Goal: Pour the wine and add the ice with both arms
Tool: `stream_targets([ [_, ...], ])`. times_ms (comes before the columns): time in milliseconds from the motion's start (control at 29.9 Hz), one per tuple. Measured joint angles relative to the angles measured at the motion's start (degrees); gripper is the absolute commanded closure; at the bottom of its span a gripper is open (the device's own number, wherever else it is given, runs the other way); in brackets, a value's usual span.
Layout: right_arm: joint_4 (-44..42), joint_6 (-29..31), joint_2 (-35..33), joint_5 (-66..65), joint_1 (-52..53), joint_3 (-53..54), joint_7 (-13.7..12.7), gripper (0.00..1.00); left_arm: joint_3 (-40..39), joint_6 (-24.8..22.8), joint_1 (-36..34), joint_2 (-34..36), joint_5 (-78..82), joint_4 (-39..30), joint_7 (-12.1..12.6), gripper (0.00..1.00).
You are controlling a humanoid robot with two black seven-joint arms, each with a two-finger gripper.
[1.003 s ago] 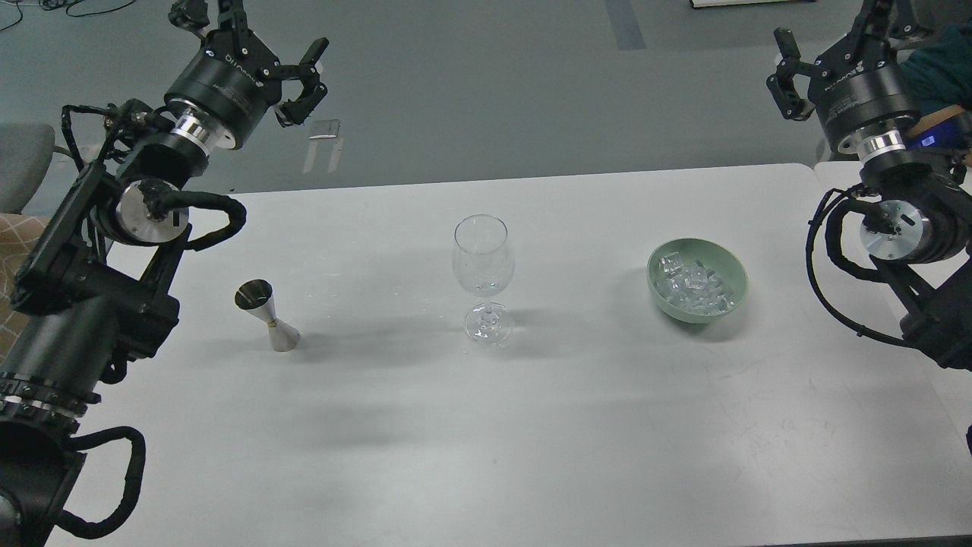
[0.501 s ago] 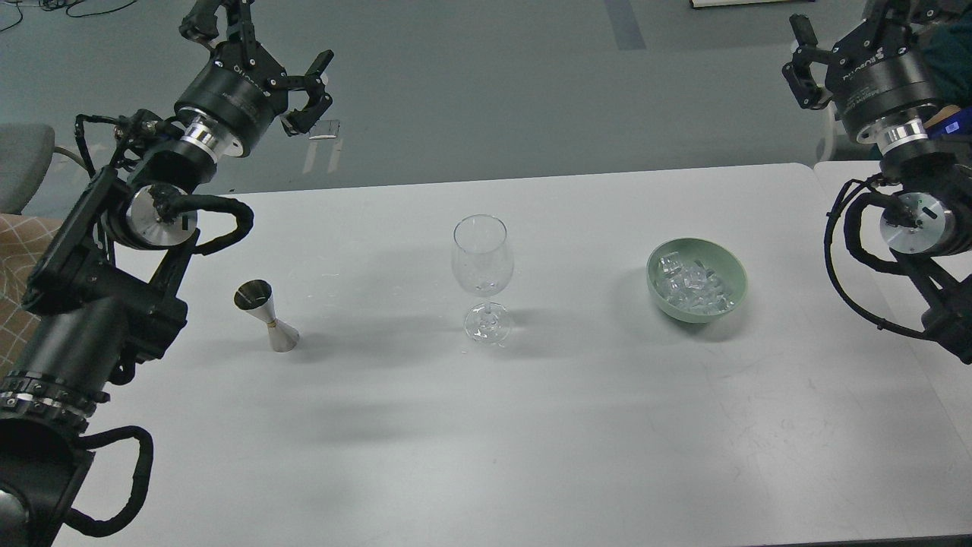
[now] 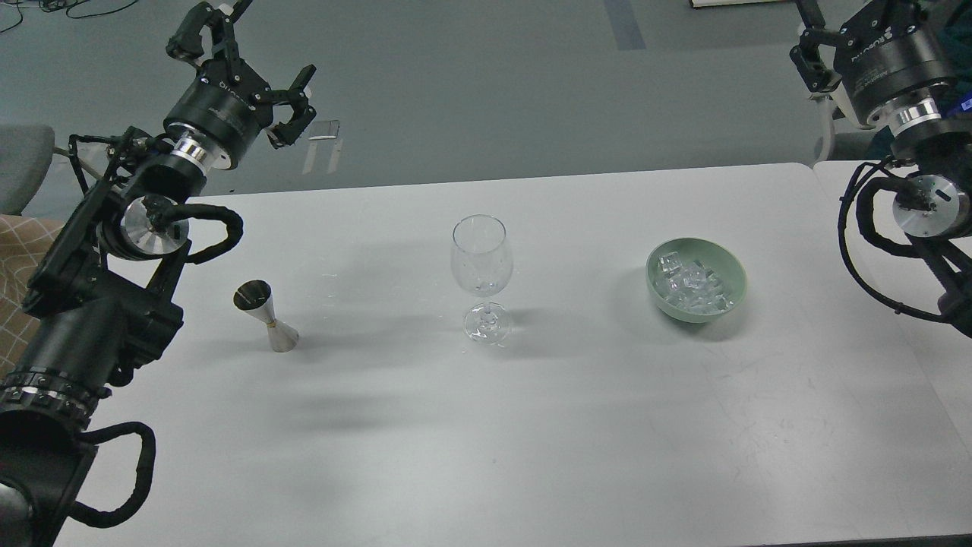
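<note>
left gripper [image 3: 247, 57] hangs spread and empty beyond the table [image 3: 486, 425]; to pour well, bring it down squarely over the jigger [image 3: 266, 316]. wine glass [image 3: 483, 275] stands empty. ice [image 3: 691, 287] fills the bowl [image 3: 735, 292]. right gripper [image 3: 824, 38]: cannot tell.

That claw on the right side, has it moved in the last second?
Yes. The right gripper has risen toward the view's top edge and drifted rightward, farther from the green bowl, which has stayed put on the table.

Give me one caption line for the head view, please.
Empty wine glass stands between jigger and bowl of ice; both arms raised.
</note>
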Motion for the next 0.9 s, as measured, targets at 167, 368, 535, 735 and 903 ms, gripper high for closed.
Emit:
stream_targets([
  [167, 0.3, 0.0, -0.1, 0.0, 0.2, -1.2, 0.0, 0.00, 0.6, 0.7, -0.5, -0.2, 0.0, 0.0, -0.2, 0.02],
  [368, 0.9, 0.0, -1.2, 0.0, -0.3, -1.3, 0.0, 0.00, 0.6, -0.3, -0.5, -0.3, -0.1, -0.6, -0.3, 0.01],
  [535, 1.1, 0.1, -1.3, 0.0, -0.7, -1.4, 0.0, 0.00, 0.5, -0.1, -0.5, -0.5, -0.2, -0.7, -0.3, 0.01],
  [735, 1.4, 0.1, -1.3, 0.0, -0.7, -1.7, 0.0, 0.00, 0.5, 0.0, 0.2, 0.0, -0.1, -3.3, 0.6, 0.01],
  [903, 1.6, 0.1, -1.2, 0.0, -0.7, -1.8, 0.0, 0.00, 0.6, 1.3, 0.4, 0.0, -0.1, -4.3, 0.6, 0.02],
])
